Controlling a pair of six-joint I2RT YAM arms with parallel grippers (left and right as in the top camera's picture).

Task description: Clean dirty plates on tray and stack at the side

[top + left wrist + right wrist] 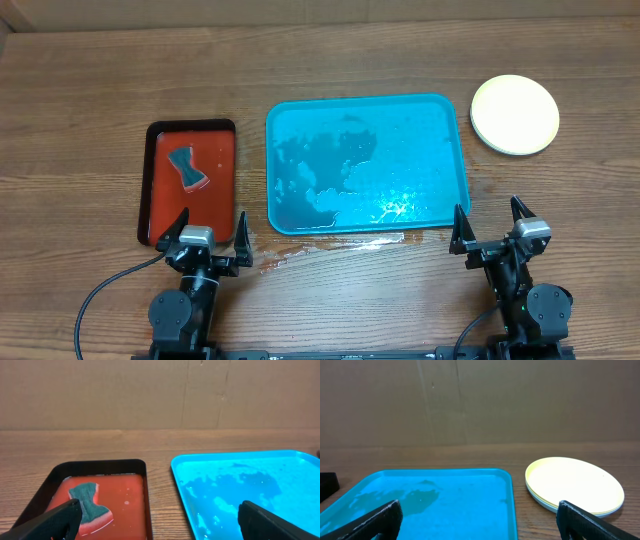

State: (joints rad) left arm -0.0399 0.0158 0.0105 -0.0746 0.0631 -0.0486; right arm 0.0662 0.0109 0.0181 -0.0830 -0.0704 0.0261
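The turquoise tray (pixel 455 150) lies mid-table, wet, with no plates on it; it also shows in the left wrist view (pixel 240 460) and the right wrist view (pixel 445 474). The plates (pixel 515 113) sit stacked on the table right of the tray, yellow-green rim on top, also seen in the right wrist view (pixel 575 482). My left gripper (pixel 210 232) is open and empty at the front edge, near the red tray's front end. My right gripper (pixel 490 225) is open and empty, in front of the blue tray's right corner.
A red tray with black rim (pixel 160 140) lies left of the blue tray, holding reddish water and a grey-and-pink sponge (pixel 187 169), also seen in the left wrist view (pixel 90 502). Water is spilled on the wood (pixel 300 250) before the blue tray.
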